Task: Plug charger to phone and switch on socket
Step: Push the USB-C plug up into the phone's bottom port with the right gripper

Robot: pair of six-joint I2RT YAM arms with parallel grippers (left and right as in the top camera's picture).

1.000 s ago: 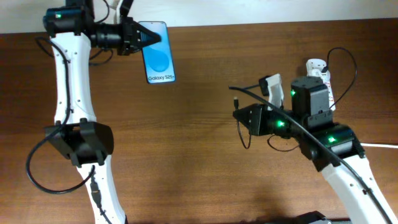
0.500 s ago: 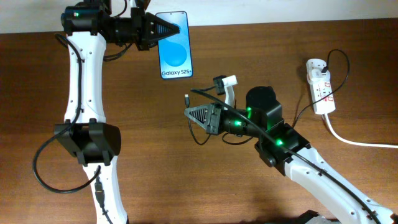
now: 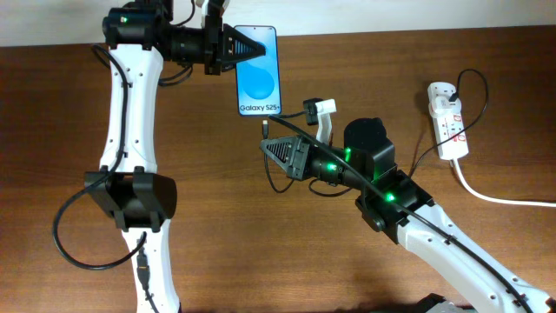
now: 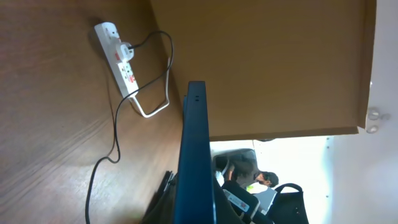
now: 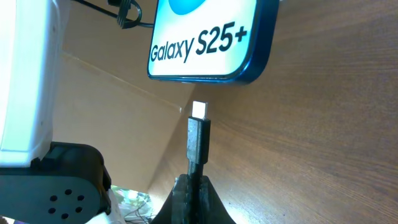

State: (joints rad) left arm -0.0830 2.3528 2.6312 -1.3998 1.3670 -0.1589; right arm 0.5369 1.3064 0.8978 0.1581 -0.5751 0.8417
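The phone [image 3: 260,82], blue screen reading "Galaxy S25+", is held above the table's far edge by my left gripper [image 3: 236,48], which is shut on its top end. In the left wrist view I see the phone edge-on [image 4: 196,155]. My right gripper [image 3: 268,149] is shut on the charger cable just behind its connector tip [image 5: 199,110]. The tip points at the phone's bottom edge [image 5: 211,78] with a small gap between them. The charger's black cable [image 3: 417,161] runs right to its plug [image 3: 444,103] in the white socket strip [image 3: 448,130].
The socket strip's thick white cord [image 3: 508,198] trails off to the right edge. The strip also shows in the left wrist view [image 4: 118,53]. Brown wooden table [image 3: 261,243] lies under both arms. A pale wall runs along the far edge.
My left gripper carried the phone rightward toward the centre. My right gripper swung left from near the socket strip with the charger tip, and now sits just below the phone's bottom edge.
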